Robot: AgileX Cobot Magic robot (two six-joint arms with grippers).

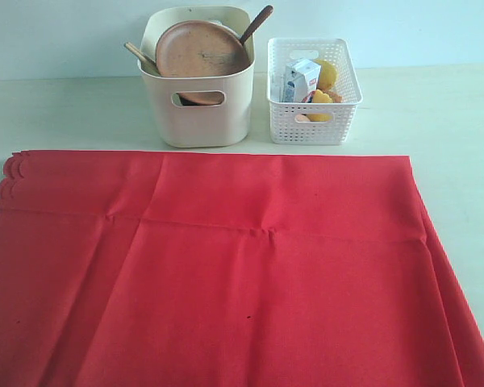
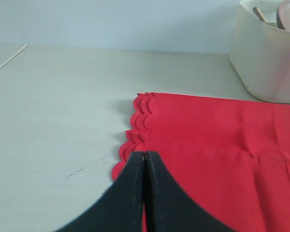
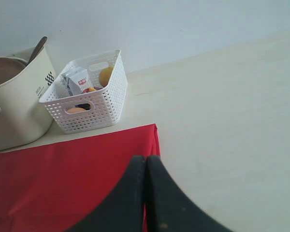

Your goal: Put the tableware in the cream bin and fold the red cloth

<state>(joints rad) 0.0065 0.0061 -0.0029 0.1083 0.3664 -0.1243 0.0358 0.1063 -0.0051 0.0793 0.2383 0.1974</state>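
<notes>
The red cloth lay spread flat across the worktop, with its scalloped edge at the left of the exterior view and faint creases running across it. Behind it stood the cream bin. The round brown plate leaned inside it, the dark wooden spoon poked out on one side, and a pale wooden stick on the other (chopstick or handle, I could not tell). Just beside the bin sat a white lattice basket holding a milk carton and a lemon. The left tool had its jaws pressed together over the scalloped edge. The right tool was likewise closed tight, up in the air short of the cloth's far right corner.
</notes>
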